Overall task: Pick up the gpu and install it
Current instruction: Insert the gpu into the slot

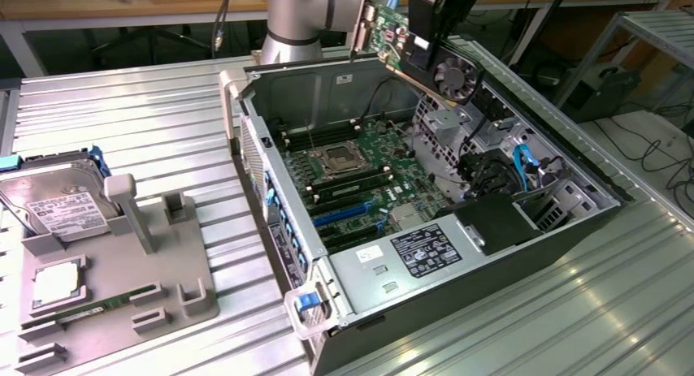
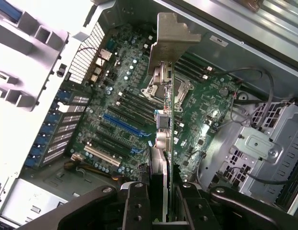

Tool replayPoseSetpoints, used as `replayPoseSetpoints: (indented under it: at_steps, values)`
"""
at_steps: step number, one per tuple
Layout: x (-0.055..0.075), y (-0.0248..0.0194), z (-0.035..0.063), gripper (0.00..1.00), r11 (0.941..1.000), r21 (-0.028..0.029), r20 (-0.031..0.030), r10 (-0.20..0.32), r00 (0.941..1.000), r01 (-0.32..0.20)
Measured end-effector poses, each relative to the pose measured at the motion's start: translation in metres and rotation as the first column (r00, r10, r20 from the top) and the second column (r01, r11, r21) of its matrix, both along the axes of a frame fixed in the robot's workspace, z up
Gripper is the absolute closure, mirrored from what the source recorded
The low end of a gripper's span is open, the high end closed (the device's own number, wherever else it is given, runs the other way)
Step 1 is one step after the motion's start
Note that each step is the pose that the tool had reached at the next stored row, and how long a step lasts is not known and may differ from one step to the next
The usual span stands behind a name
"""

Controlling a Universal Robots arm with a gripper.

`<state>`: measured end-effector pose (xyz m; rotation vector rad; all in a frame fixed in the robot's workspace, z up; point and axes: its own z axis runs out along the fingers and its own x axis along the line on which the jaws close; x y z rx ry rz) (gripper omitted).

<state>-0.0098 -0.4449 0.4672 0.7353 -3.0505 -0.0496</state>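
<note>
Wrist view: gripper [image 2: 163,211] is clamping gpu [image 2: 169,120] edge-on, fingers [image 2: 137,207] narrowed onto its board; likely light, stiff, fragile.

gripped end of gpu [image 2: 173,36] hidden between gripper [image 2: 163,194] fingers [image 2: 137,206]; arm [image 1: 298,19] above the gripper cut off at frame edge; label [image 1: 431,250] print well below the gripper too small to read

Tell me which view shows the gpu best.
Exterior view: the gpu hangs above the open case, green board and black fan facing the camera. The wrist view gives it edge-on, a thin green line with the silver bracket, clamped in the gripper.
</note>
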Motion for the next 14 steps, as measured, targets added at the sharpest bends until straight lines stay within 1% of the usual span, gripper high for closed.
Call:
replayPoseSetpoints:
  at_steps: [14]
  values:
    - [0.0, 0.0, 0.0, 0.73, 0.9991, 0.0, 0.0, 0.042, 0.9991, -0.042]
